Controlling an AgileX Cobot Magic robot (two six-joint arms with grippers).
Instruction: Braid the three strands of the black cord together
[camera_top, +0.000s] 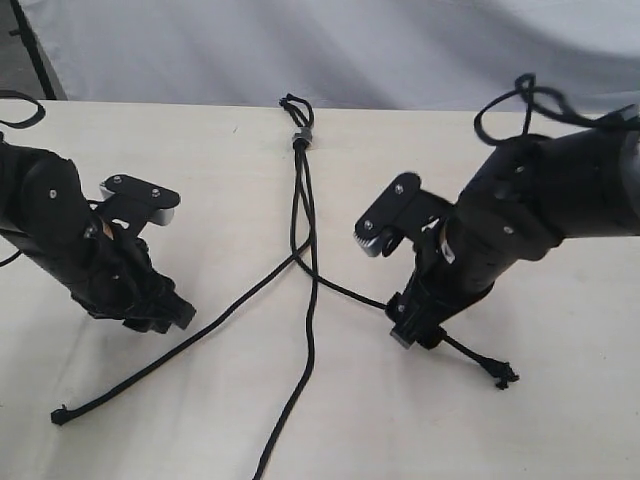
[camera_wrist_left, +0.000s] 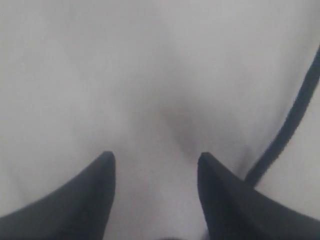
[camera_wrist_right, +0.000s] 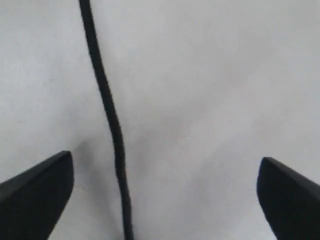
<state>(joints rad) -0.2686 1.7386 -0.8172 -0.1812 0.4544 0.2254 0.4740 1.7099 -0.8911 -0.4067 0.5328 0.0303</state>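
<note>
— Three strands, is that right? Where do they lie?

— Yes. The thin matte black cord (camera_top: 301, 170) begins at the top centre of the exterior view. A small grey band (camera_top: 300, 138) binds it there, just below a few tiny loops. Its three strands (camera_top: 303, 215) run side by side down the pale off-white surface (camera_top: 200, 430), then fan apart, loose and not yet braided. The left strand (camera_top: 190, 340) slants to the lower left and ends in a small knot. The middle strand (camera_top: 313, 310) drops to the bottom edge. The right strand (camera_top: 345, 287) slants to the lower right and ends in a frayed knot.

— And your right hand?

— My right hand (camera_wrist_right: 165, 162) is spread wide and points down at the surface, right of centre in the exterior view. The right strand lies between its black fingers (camera_wrist_right: 35, 190), nearer one than the other, and neither clamps it. The knot shows just beyond the hand.

— The left one?

— My left hand (camera_wrist_left: 155, 160) is low at the left of the exterior view. It is parted more narrowly, with bare surface in the gap. The left strand runs just outside one finger. Whether it touches that finger, I cannot tell.
</note>
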